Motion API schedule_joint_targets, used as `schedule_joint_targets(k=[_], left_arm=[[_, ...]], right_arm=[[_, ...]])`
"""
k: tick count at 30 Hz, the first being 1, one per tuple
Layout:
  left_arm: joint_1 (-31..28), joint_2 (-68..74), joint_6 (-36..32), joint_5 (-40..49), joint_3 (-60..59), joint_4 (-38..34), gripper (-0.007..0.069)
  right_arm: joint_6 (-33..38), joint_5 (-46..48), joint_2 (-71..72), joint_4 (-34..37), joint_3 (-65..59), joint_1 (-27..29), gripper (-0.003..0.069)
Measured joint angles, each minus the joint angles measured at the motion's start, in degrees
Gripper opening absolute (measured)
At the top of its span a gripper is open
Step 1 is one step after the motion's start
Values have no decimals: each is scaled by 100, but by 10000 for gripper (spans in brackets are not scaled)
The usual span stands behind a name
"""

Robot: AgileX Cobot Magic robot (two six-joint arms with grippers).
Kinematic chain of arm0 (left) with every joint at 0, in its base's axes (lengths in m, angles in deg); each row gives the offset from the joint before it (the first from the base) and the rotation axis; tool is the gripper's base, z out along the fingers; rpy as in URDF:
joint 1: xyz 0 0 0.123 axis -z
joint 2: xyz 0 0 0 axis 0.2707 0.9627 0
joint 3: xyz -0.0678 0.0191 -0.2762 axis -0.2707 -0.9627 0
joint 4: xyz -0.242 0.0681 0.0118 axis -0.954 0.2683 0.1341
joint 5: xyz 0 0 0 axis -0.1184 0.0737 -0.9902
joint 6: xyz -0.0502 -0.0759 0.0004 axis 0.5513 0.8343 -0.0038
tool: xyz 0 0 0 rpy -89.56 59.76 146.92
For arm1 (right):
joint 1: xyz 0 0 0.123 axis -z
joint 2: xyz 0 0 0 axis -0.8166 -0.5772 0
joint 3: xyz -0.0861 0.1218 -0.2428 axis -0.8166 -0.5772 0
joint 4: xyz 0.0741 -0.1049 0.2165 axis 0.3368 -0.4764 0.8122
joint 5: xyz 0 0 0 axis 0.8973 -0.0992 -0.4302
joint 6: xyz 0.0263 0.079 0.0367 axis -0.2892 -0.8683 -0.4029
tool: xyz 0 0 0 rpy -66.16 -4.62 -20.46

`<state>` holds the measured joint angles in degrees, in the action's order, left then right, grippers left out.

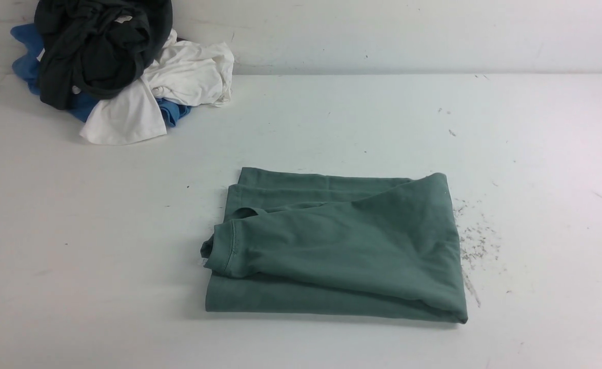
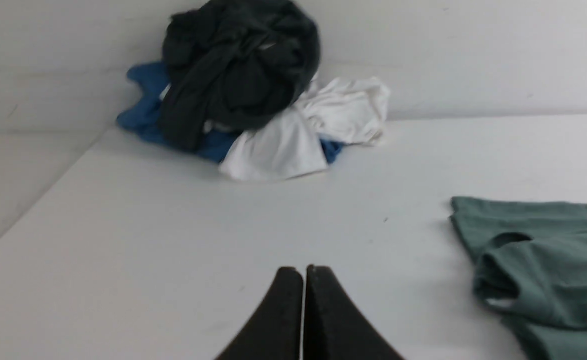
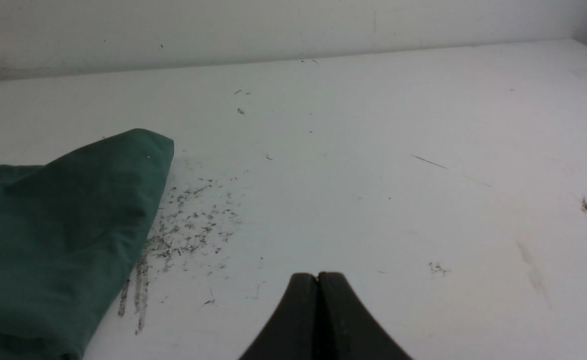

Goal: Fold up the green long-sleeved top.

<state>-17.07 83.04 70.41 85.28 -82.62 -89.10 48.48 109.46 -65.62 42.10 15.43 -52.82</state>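
Folding looks all but finished: the green long-sleeved top (image 1: 342, 246) lies as a compact layered rectangle near the middle of the white table (image 1: 75, 256), slightly right of centre, with a cuffed sleeve end draped over its left side. Both arms are out of the front view. The left claw (image 2: 304, 272) has its jaws pressed together on nothing, poised over bare table to the left of the top; the right claw (image 3: 317, 277) is likewise closed and empty, over the table to the right of it.

If any step remains, it is probably tidying. The upper layer sits askew, and its near right corner bulges; I would flatten that fold and tuck the loose cuff (image 1: 224, 251) inward so the edges line up, pressing gently so that the layers beneath do not drag.

A heap of other clothes, the black garment (image 1: 101, 46) on top of the white garment (image 1: 178, 82) and the blue garment (image 1: 26, 56), sits at the far left corner, well apart. Dark scuff marks (image 1: 478, 241) speckle the table just right of the top. The chest logo and neckline are folded out of sight, and how many layers lie underneath cannot be made out.
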Motion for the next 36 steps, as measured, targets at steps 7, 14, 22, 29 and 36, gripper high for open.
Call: schedule_joint_targets(k=[7, 14, 22, 29, 36], left_arm=[[-249, -16, -7, 240, -275, 30, -8], [-249, -16, -11, 771, -270, 12, -8], [-249, -16, -6, 777, -270, 6, -8], [-249, -16, -1, 777, -270, 6, -8], [-249, -16, 4, 777, -270, 1, -7]], right_arm=[[0, 5, 0, 0, 0, 0, -14], [0, 5, 0, 6, 0, 0, -14], [0, 5, 0, 1, 0, 0, -14], [0, 5, 0, 1, 0, 0, -14], [0, 5, 0, 1, 0, 0, -14]])
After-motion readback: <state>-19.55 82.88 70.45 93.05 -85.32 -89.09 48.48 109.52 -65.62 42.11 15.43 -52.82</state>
